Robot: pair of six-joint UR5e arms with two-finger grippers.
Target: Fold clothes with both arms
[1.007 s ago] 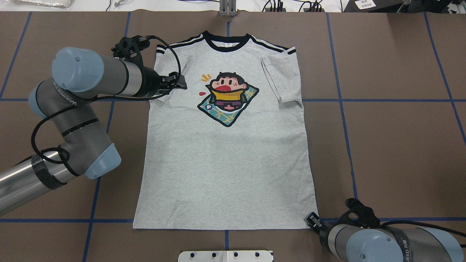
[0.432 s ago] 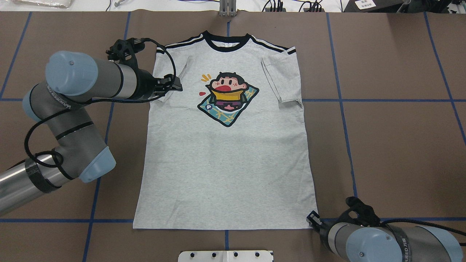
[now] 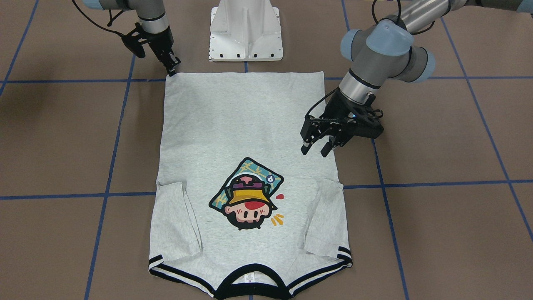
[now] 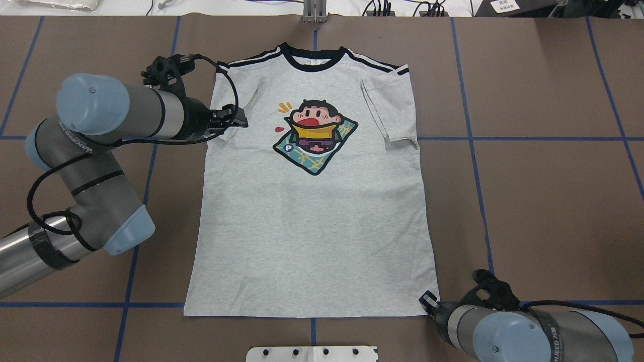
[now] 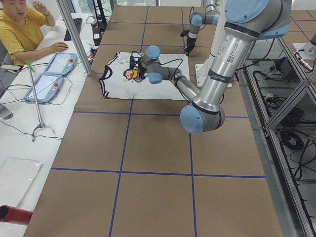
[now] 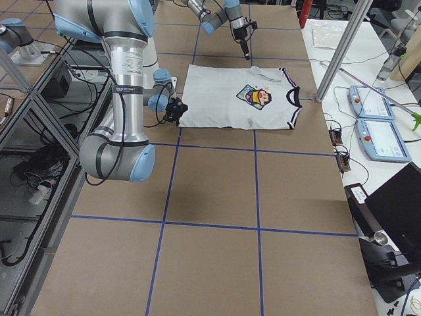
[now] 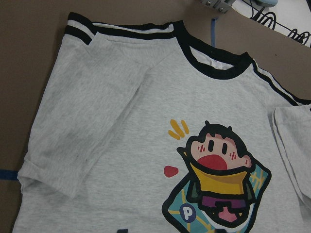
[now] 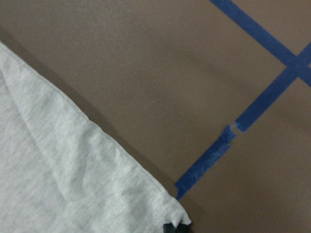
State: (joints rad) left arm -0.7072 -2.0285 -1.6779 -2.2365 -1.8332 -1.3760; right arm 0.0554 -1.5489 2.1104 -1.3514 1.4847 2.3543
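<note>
The T-shirt [image 4: 312,226] lies flat, print up, mid-table [image 4: 528,176], hem toward the robot's edge. The left gripper [image 3: 315,151] hovers, fingers apart, over its side (near the folded-in sleeve). The right gripper [image 3: 171,69] pinches a hem corner.

The right claw [image 8: 176,227] is mostly cut off by the wrist view's lower edge.

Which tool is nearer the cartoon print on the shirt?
Left. The left tool hovers open over the shirt near its side edge, just beside the print. The right tool is far off, at a hem corner.
</note>
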